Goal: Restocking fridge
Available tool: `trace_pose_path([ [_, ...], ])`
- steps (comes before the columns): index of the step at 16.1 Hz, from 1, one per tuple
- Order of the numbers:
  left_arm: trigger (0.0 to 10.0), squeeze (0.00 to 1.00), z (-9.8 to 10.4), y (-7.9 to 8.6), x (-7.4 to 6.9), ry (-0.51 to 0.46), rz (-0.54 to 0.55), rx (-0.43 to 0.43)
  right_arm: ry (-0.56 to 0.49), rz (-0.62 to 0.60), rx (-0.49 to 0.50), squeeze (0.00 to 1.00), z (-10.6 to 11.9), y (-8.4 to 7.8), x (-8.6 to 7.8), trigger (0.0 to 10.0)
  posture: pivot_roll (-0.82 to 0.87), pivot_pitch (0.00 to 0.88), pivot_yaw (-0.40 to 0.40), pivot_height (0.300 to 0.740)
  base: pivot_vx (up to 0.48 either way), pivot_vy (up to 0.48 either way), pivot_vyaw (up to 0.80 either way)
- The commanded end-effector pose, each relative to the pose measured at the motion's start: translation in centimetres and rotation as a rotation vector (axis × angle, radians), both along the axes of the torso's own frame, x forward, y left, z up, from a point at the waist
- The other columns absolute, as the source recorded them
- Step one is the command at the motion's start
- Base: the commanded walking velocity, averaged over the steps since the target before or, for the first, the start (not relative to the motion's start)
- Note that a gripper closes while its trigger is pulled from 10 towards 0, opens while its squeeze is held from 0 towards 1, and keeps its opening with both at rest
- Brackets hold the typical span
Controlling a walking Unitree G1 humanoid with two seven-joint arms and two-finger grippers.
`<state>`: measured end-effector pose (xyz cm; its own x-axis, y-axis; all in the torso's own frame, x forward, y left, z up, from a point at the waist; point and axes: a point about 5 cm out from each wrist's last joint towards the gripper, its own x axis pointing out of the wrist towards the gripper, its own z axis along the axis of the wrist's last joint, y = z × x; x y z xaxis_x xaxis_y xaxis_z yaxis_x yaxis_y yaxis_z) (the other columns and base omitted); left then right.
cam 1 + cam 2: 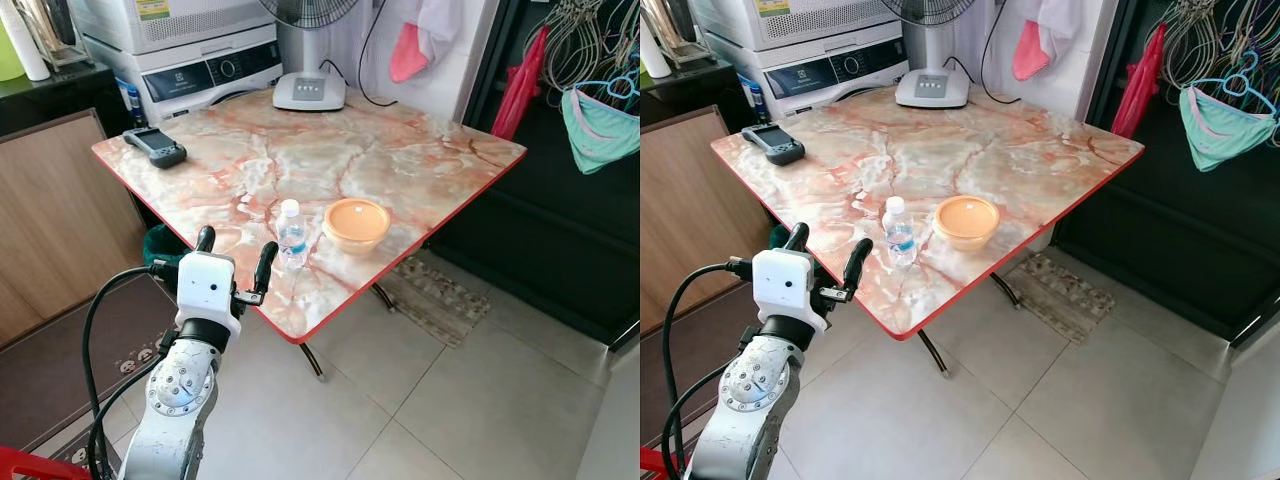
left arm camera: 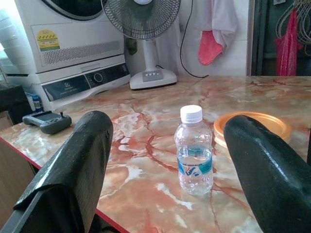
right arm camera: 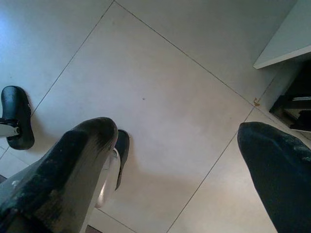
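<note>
One small water bottle (image 1: 291,234) is the item we log first: clear plastic, white screw cap, blue-and-white label round its lower half, and clear right through. We record it standing upright on the marble-patterned table (image 1: 400,160), long axis vertical, cap pointing up, near the table's front red edge. Just beside it, on its right and not touching, sits an orange lidded bowl (image 1: 357,222). Our left gripper (image 1: 236,257) is raised at the table's near edge, short of the bottle, its two black fingers (image 2: 73,170) spread wide and gripping nothing; through the wrist camera the bottle shows between them, further off. Our right gripper (image 3: 180,160) hangs over the grey tiled floor (image 3: 160,73), fingers likewise parted and empty. Also on the table, well apart from the bottle: a dark handheld controller (image 1: 154,146) at the far left corner and the white base of a standing fan (image 1: 309,90) at the back. Behind the table stands a white washing machine (image 1: 200,65).
</note>
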<state>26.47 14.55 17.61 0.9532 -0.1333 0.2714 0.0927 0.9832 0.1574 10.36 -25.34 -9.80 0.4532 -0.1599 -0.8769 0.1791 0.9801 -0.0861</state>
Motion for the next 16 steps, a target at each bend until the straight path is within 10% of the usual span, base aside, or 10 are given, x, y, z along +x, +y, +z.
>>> trace_pose_path([
  [1, 10.0, 0.0, 0.58, -0.1, 0.18, -0.016, -0.005, 0.007, 0.003, -0.008, 0.002, 0.0, 0.02, -0.15, -0.05, 10.0, 0.22, 0.006, -0.032, 0.74, 0.0, 0.0, 0.0],
  [16, 10.0, 0.0, 0.69, -0.39, 0.33, -0.02, -0.018, 0.012, 0.003, -0.003, 0.007, 0.0, 0.04, -0.15, 0.0, 10.0, 0.22, 0.01, -0.034, 0.74, 0.146, 0.0, 0.0],
])
